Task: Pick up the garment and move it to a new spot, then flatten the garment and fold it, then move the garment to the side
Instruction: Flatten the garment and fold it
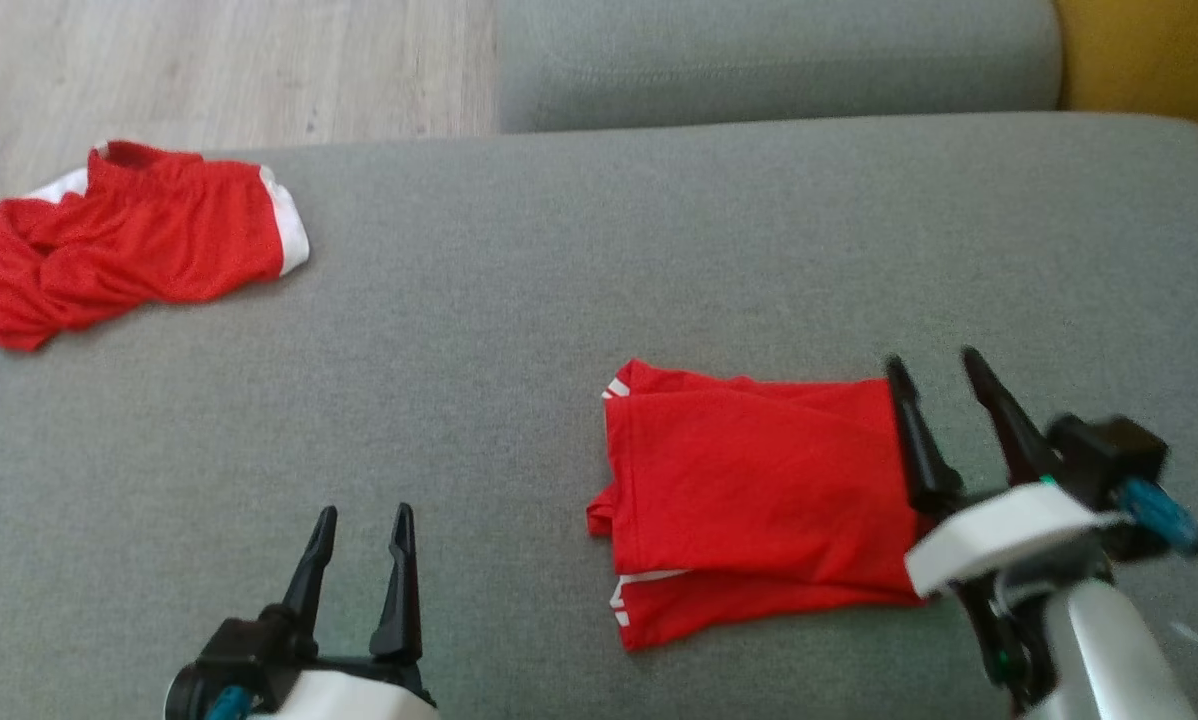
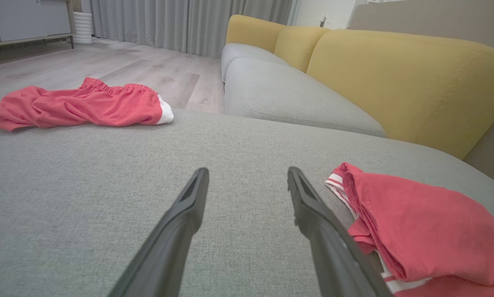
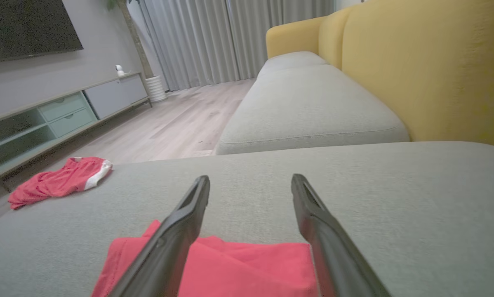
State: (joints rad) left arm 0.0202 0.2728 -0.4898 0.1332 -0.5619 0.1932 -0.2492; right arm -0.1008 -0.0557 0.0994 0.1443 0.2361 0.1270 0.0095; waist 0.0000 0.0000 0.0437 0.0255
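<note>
The garment [image 1: 749, 490] is a red piece with white stripes, folded into a rough rectangle on the grey sofa seat [image 1: 519, 330]. It also shows at the lower right of the left wrist view [image 2: 428, 231] and beneath the fingers in the right wrist view [image 3: 238, 268]. My right gripper [image 1: 931, 360] stands open over the garment's right edge, with nothing between its fingers [image 3: 250, 177]. Left of the garment, near the seat's front, my left gripper [image 1: 364, 510] is open and empty and hovers over bare cushion [image 2: 248, 170].
Crumpled red shorts [image 1: 129, 240] with white trim lie at the seat's far left corner [image 2: 86, 109] [image 3: 61, 179]. A second grey cushion [image 1: 779, 60] and a yellow backrest [image 2: 403, 82] lie beyond. Wooden floor [image 1: 219, 70] lies past the seat's far edge.
</note>
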